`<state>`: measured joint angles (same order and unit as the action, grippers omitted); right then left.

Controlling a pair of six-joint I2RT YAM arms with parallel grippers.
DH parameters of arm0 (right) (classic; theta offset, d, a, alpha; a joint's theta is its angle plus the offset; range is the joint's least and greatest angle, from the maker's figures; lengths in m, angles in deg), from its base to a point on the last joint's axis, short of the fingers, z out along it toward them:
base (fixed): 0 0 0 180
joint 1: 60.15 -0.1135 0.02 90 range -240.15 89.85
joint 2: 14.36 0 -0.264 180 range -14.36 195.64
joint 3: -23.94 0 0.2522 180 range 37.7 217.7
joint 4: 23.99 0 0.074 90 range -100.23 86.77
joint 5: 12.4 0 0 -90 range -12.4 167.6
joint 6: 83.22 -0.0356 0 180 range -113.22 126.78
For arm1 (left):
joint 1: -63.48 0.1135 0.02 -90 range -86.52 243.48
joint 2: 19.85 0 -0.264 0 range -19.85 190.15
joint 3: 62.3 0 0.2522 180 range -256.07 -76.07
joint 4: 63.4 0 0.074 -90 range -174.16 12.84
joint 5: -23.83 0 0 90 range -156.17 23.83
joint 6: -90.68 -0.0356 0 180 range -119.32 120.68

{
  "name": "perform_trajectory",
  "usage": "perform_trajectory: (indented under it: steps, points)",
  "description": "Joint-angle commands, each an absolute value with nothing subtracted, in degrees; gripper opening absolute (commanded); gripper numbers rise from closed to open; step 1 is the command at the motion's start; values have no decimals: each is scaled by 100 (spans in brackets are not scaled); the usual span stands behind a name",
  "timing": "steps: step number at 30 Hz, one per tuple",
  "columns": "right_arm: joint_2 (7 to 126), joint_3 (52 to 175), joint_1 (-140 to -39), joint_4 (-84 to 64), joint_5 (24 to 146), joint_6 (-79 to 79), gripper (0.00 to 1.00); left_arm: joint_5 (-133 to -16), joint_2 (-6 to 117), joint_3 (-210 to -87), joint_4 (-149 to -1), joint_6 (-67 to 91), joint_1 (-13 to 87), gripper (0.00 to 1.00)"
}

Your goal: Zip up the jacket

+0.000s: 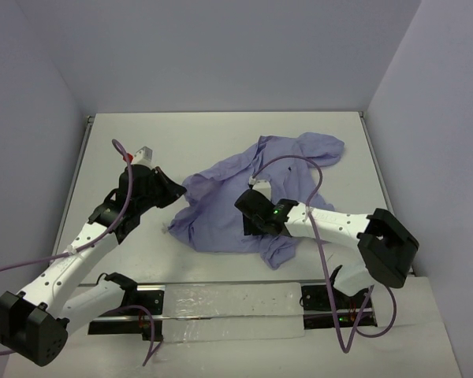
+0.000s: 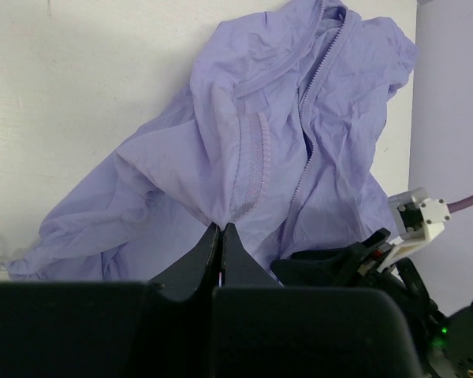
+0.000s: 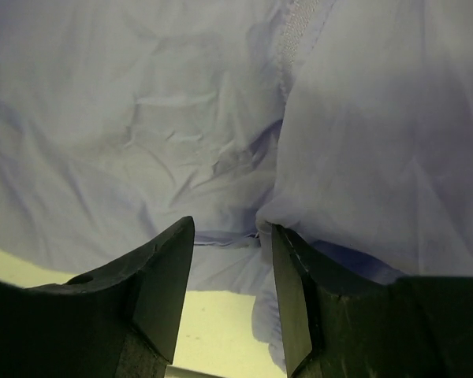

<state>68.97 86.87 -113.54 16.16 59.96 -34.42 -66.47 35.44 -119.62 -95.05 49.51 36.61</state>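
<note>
Though largely visible, jacket (image 1: 221, 197) middle under right tool (image 3: 227, 236).

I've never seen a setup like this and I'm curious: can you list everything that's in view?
jacket: one, lavender, crumpled in the middle of the table.
table: one, white, under everything.
walls: three, pale grey, around the table's far and side edges.
cables: two, purple, one trailing along each arm.
left arm: one, white and black, reaching to the jacket's left edge.
right arm: one, white and black, reaching over the jacket.
left tool: one, black, closed on a fold of the jacket.
right tool: one, black, open just above the fabric.
</note>
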Motion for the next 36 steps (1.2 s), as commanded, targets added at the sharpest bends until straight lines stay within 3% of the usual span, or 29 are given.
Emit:
perform_trajectory:
  steps: [1,5,13,16,18,22,29,33,36]
  points:
    - [7083,8762,-11376,1636,5525,-3686,52,-6652,3447,-12168,-9430,4831,3694,0]
    - [7258,8771,-11373,1729,5291,-3848,49,-6697,3433,-12124,-9386,4853,3694,0]
    - [7282,8732,-11462,2051,4491,-4337,30,-6687,3392,-12103,-9412,4853,3696,0]
    - [7057,8731,-11514,2049,4468,-4294,7,-6695,3385,-12080,-9413,4877,3694,0]
    - [6841,8763,-11549,2012,4589,-4188,0,-6682,3382,-12077,-9424,4884,3694,0]
    - [6106,8874,-11561,1915,4940,-3836,0,-6644,3359,-12131,-9498,4849,3702,0]
    - [4754,8637,-11570,799,7369,-2959,0,-6652,3466,-12369,-9619,4756,3703,0]
    - [4642,8159,-11506,594,8177,-2866,0,-6647,3503,-12381,-9589,4768,3703,0]
    - [5015,7703,-11354,598,8263,-3091,18,-6659,3493,-12333,-9511,4792,3703,0]
